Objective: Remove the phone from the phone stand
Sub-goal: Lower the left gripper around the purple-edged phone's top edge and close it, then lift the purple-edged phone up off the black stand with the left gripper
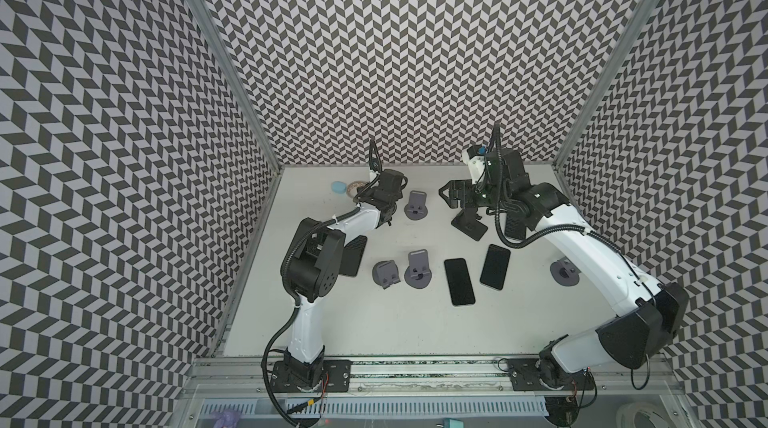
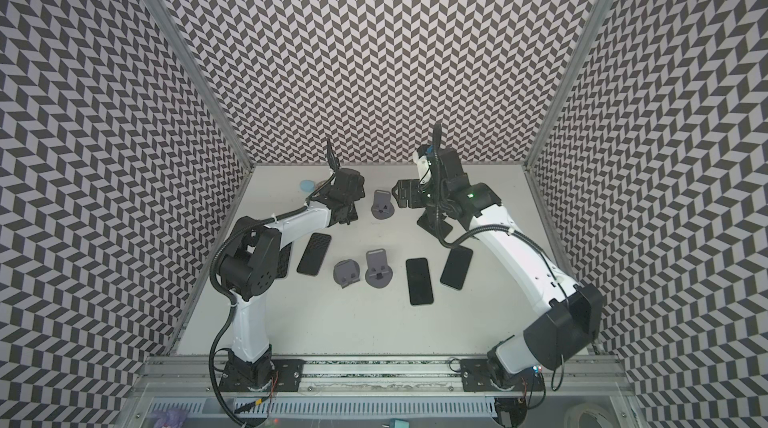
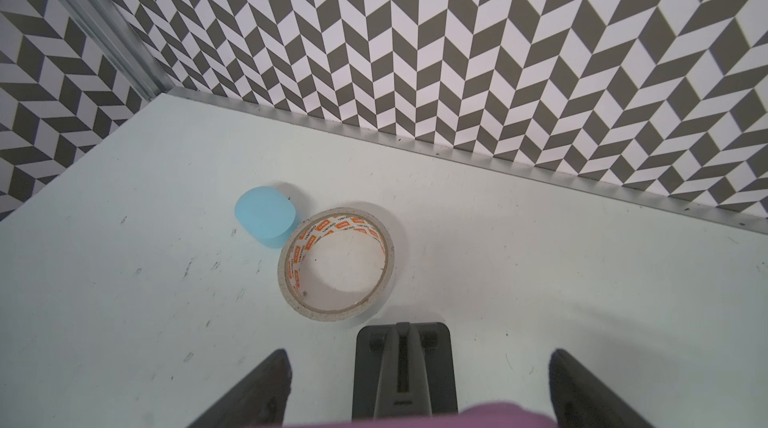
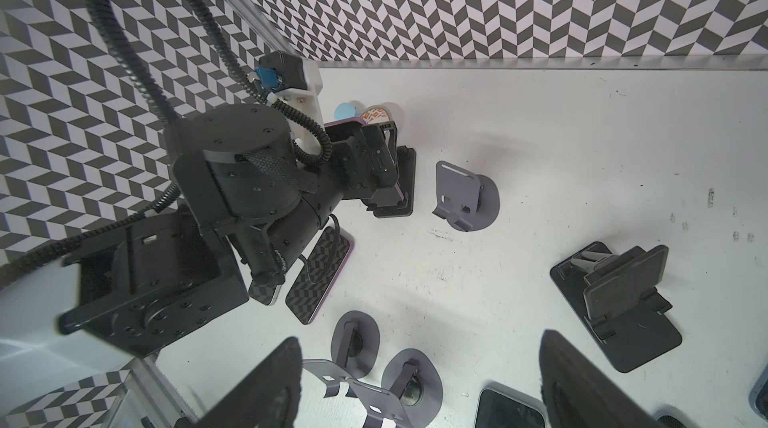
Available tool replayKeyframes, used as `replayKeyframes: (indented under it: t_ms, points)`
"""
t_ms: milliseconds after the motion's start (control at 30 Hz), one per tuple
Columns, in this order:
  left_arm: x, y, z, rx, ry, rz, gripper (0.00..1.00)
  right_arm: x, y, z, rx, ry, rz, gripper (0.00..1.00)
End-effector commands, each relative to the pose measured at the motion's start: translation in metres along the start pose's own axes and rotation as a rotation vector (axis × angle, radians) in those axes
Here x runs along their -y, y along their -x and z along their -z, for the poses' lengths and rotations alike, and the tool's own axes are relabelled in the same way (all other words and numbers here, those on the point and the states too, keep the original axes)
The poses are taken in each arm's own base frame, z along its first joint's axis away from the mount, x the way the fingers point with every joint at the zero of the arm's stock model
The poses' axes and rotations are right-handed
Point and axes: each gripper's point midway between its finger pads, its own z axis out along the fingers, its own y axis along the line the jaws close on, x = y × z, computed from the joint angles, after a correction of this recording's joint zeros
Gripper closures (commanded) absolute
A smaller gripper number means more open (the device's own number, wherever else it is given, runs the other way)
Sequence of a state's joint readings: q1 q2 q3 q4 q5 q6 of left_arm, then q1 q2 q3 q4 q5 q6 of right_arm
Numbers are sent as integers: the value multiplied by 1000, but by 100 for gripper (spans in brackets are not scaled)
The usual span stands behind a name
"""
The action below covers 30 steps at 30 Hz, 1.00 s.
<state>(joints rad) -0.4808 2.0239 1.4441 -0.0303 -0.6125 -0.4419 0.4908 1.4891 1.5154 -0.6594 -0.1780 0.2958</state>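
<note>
Purple-cased phone (image 3: 419,419) fills the wide gap between the jaws of the left gripper (image 3: 419,353), resting against the black phone stand (image 3: 405,367); whether they pinch it I cannot tell. Right gripper (image 4: 419,336) has its jaws spread wide, holding nothing. Beyond the left jaws' tips lie a tape roll (image 3: 336,265) and, just beside it, a small blue block (image 3: 264,218)

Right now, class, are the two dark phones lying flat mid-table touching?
Apart. Both top views show a strip of bare table between the left phone and the right phone.
</note>
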Motion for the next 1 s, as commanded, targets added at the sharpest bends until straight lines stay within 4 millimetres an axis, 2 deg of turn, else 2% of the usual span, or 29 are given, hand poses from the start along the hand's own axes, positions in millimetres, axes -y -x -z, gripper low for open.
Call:
replayKeyframes:
  t_ms: [0,400,667,967]
  points:
    - [-1,12,-4,32,21,30,4,-6,3,-2,10,23,18,13]
    - [-4,5,-11,19,33,28,9,-6,-1,0,4,18,30,13]
    - [-5,13,-11,31,24,31,16,-4,0,3,14,10,39,13]
    - [-7,14,-14,28,21,32,24,-5,3,2,18,9,42,14]
